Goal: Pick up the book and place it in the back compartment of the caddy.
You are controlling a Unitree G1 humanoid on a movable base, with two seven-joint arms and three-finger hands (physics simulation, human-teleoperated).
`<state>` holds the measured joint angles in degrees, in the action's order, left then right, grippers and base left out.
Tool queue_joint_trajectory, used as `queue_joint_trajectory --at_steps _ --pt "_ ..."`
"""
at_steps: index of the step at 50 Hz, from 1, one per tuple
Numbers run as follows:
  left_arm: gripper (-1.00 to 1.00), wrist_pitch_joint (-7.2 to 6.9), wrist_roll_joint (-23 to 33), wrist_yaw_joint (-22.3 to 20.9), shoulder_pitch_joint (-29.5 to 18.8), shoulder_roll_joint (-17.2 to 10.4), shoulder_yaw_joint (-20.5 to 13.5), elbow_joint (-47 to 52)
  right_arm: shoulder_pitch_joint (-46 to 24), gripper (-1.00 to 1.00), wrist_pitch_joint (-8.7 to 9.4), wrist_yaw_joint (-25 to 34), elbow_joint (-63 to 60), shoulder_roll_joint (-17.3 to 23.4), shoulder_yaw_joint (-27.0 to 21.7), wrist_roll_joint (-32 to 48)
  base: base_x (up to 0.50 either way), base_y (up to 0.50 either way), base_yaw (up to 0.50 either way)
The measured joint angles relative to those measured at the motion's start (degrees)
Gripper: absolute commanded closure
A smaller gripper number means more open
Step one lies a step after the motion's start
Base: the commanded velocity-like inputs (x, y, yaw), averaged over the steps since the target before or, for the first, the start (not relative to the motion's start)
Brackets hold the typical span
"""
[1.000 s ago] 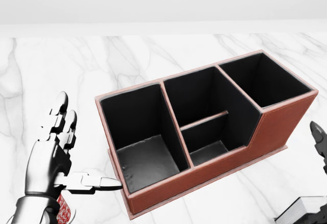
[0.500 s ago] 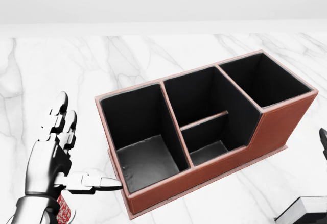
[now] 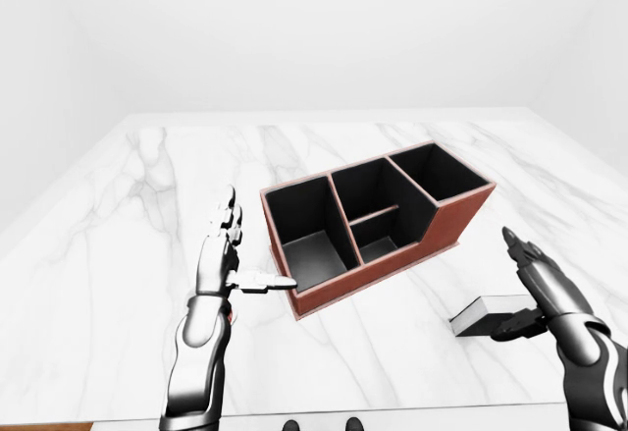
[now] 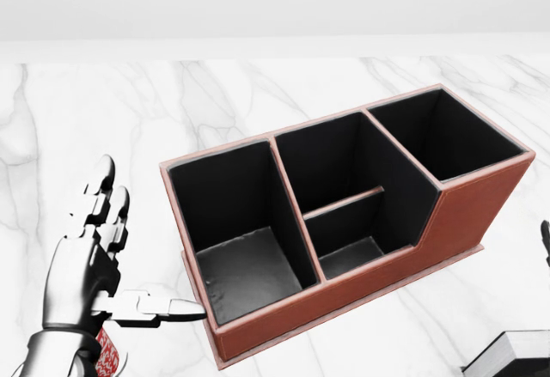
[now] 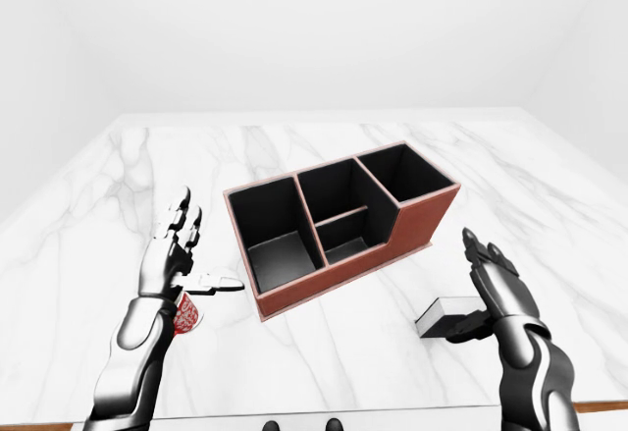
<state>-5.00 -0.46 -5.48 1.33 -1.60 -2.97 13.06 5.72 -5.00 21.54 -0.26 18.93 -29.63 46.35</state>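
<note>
Book: the book point(image 5: 446, 315) stands upright on its edge on the white marble surface point(image 5: 353, 352), toward the lower right in the right-eye view, well apart from the caddy.
Key relation: the right robot hand point(image 5: 488, 289) stands just beside the book's right end, thumb touching or nearly touching it; the long axis runs roughly left to right across the view.
Nearer arm: the right, by judgement; the left robot hand point(image 3: 229, 254) is across the caddy from the book.
Right robot hand state: fingers spread apart, not closed round the book.
Left robot hand state: fingers extended and apart, holding nothing, thumb pointing at the caddy's near corner.
Caddy: the caddy point(image 3: 378, 220) is a reddish-brown, leather-like box with a black lining and four compartments, all empty.
Book form: thin slab, dark cover, pale page edge.
</note>
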Motion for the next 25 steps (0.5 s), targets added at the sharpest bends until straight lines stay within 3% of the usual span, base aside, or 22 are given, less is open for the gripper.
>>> queue_joint_trajectory --at_steps 25 --pt "-1.0 0.0 0.04 0.08 -0.23 -0.06 -0.09 -0.68 -0.3 -1.0 0.0 -1.0 1.71 0.94 -0.05 0.1 0.0 0.0 0.0"
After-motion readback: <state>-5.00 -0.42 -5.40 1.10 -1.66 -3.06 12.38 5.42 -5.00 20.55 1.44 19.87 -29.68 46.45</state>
